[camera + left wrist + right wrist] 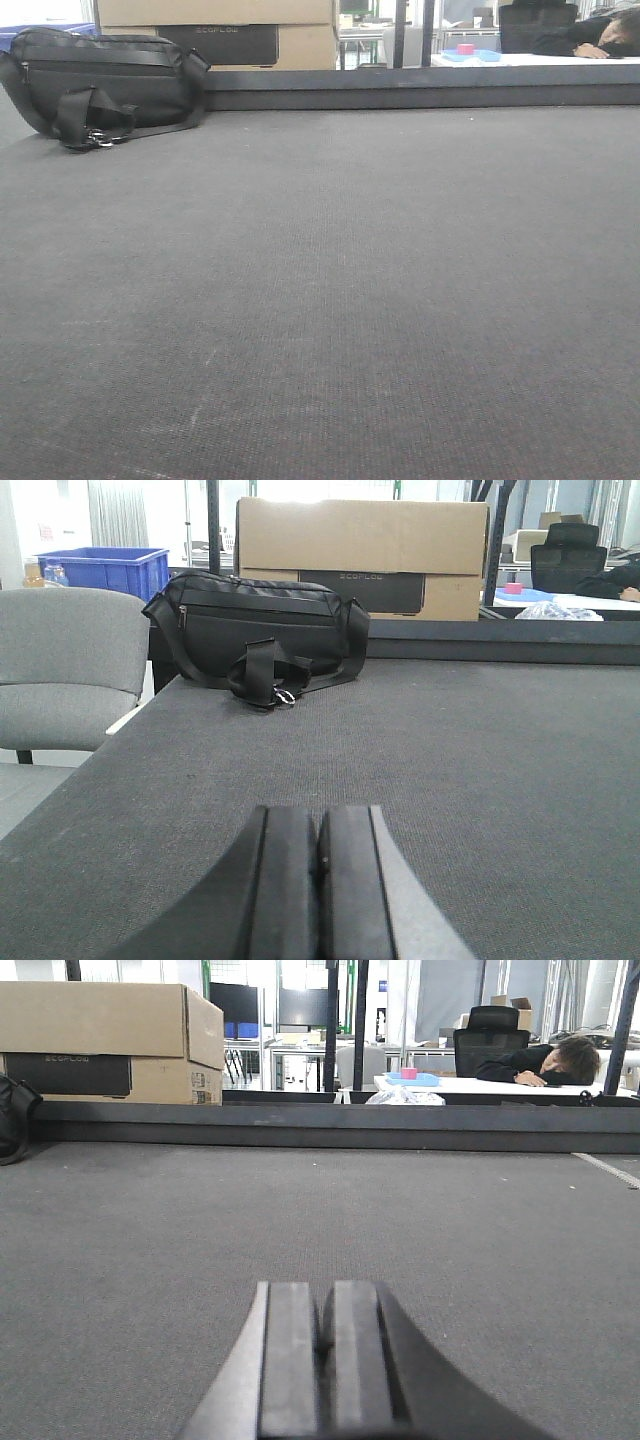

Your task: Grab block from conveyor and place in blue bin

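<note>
The conveyor (330, 300) is a broad dark grey woven belt with a dark raised rail (420, 88) along its far edge; it also shows in the left wrist view (450, 740) and the right wrist view (300, 1210). No block shows on the belt. A blue bin (103, 570) stands beyond the belt's far left corner in the left wrist view. My left gripper (319, 815) is shut and empty, low over the belt. My right gripper (326, 1290) is shut and empty, low over the belt. Neither gripper shows in the front view.
A black bag (105, 85) with straps lies at the belt's far left (255, 630). Cardboard boxes (360, 555) stand behind the rail. A grey chair (65, 665) stands off the left edge. A person (540, 1060) rests on a far table.
</note>
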Controlling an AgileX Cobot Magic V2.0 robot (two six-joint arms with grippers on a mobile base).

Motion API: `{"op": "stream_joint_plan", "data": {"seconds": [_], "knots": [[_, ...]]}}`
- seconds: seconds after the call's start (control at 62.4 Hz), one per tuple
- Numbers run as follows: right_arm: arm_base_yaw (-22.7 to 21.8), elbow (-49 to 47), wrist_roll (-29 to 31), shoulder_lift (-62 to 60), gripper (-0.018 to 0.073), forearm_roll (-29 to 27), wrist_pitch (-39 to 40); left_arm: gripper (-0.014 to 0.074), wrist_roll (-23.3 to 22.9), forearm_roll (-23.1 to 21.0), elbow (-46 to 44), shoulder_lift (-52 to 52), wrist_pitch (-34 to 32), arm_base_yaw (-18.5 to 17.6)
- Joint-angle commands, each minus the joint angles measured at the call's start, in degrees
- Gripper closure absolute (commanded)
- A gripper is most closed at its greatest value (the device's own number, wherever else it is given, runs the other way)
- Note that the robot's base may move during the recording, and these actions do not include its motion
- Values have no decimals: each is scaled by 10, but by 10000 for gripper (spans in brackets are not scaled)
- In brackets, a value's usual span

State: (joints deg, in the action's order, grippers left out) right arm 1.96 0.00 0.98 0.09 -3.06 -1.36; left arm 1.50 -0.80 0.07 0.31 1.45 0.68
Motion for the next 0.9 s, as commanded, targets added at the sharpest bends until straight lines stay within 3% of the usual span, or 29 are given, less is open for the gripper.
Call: {"op": "stream_joint_plan", "data": {"seconds": [0.0, 0.882], "knots": [[1, 0, 2, -1, 721, -1, 5, 708, -2, -3, -1, -3, -8, -3], [1, 0, 2, -1, 721, -1, 7, 708, -2, -3, -1, -3, -26, -3]]}}
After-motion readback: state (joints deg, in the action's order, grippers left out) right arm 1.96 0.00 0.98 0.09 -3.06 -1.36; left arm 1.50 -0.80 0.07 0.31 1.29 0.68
